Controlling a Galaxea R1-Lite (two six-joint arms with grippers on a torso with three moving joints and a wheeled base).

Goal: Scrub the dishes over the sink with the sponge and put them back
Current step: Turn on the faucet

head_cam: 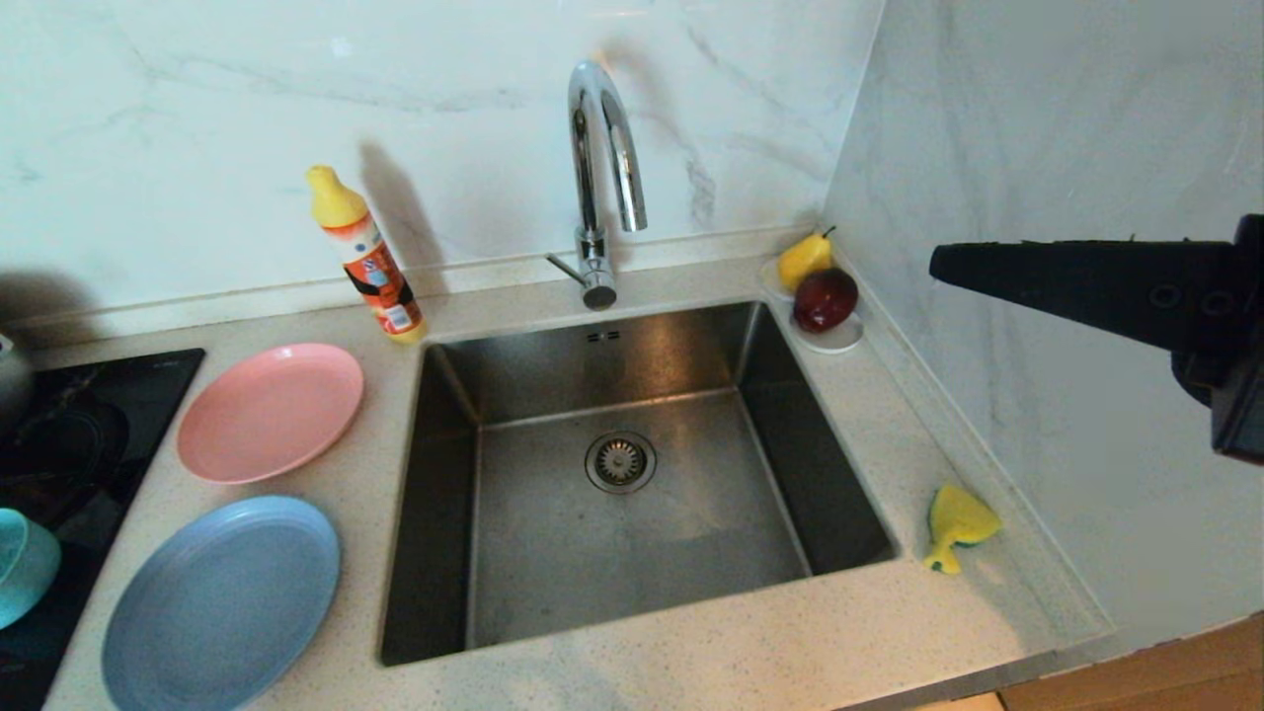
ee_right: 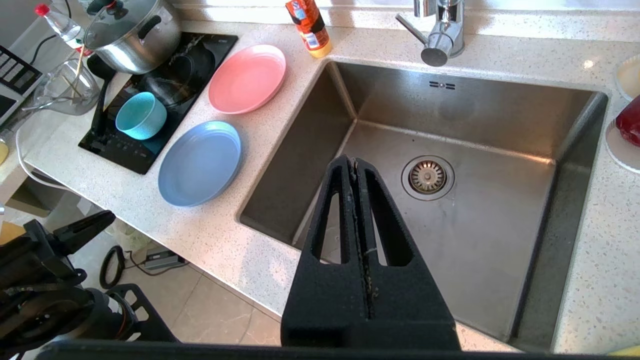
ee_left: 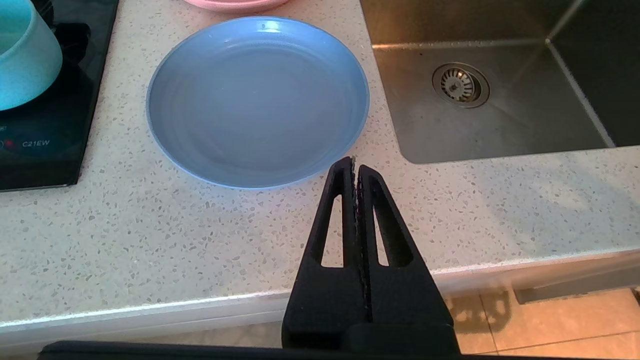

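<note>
The pink plate (head_cam: pixel 270 412) and the light-blue plate (head_cam: pixel 222 602) lie on the counter left of the sink (head_cam: pixel 632 563). The teal bowl (head_cam: pixel 20 563) stands on the black hob at the far left. The yellow sponge (head_cam: pixel 956 521) rests on the counter right of the sink. My left gripper (ee_left: pixel 354 162) is shut and empty, hovering over the counter's front edge just short of the blue plate (ee_left: pixel 257 100). My right gripper (head_cam: pixel 938 265) hangs high at the right, shut and empty, and its wrist view shows it (ee_right: pixel 353 162) above the sink (ee_right: pixel 480 240).
A chrome tap (head_cam: pixel 602 178) rises behind the sink. An orange bottle with a yellow cap (head_cam: pixel 367 255) stands at the back left. A saucer (head_cam: pixel 839 341) with a pear (head_cam: pixel 805 259) and a red apple (head_cam: pixel 826 298) sits in the back right corner. A lidded pot (ee_right: pixel 132 32) is on the hob.
</note>
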